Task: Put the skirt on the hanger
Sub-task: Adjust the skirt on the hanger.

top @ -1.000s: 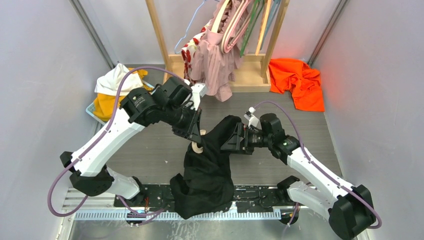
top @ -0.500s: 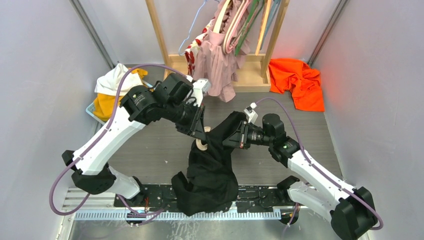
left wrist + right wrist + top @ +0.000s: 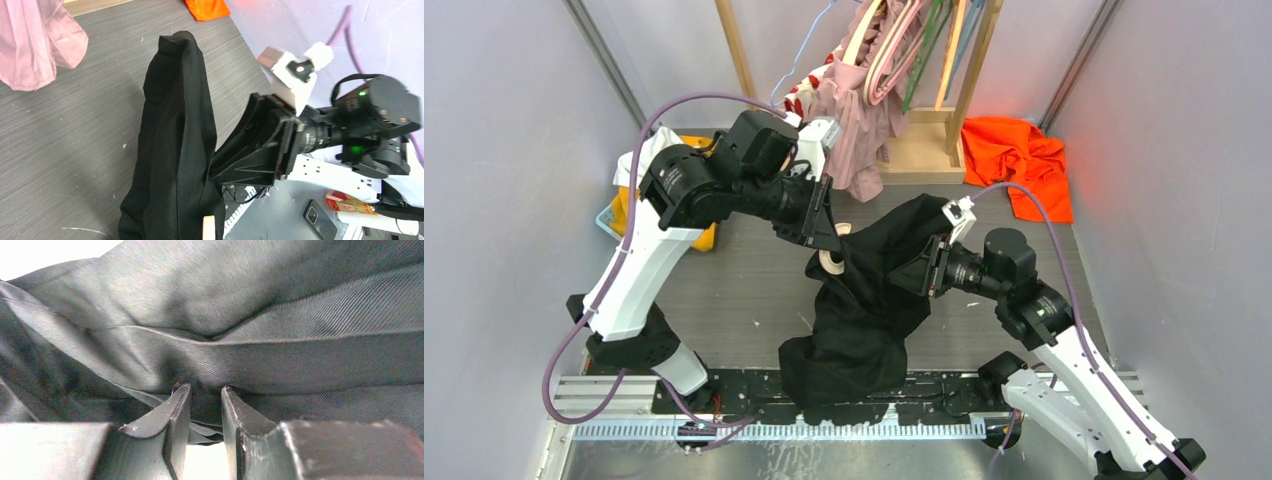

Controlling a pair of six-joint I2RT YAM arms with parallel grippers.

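Both arms have lifted toward 12 o'clock, so the black skirt [image 3: 869, 300] hangs higher over the bench [image 3: 744, 290] centre, a fold grasped by the right end effector [image 3: 202, 390] at 3 o'clock, probably nearing the hanger [image 3: 830, 262] clenched in the left end effector [image 3: 824, 232].

A wooden rack [image 3: 927, 152] stands at the back of the floor. A pink garment [image 3: 856, 112] hangs from it among several coloured hangers [image 3: 894, 55]. An orange cloth [image 3: 1020, 162] lies crumpled just right of the rack's base. Well to the rack's left sits a basket [image 3: 610, 216] heaped with white cloth [image 3: 640, 160] and yellow cloth [image 3: 698, 238]. Far in front of the rack, a dark phone [image 3: 320, 219] lies beside a small red box [image 3: 347, 202].
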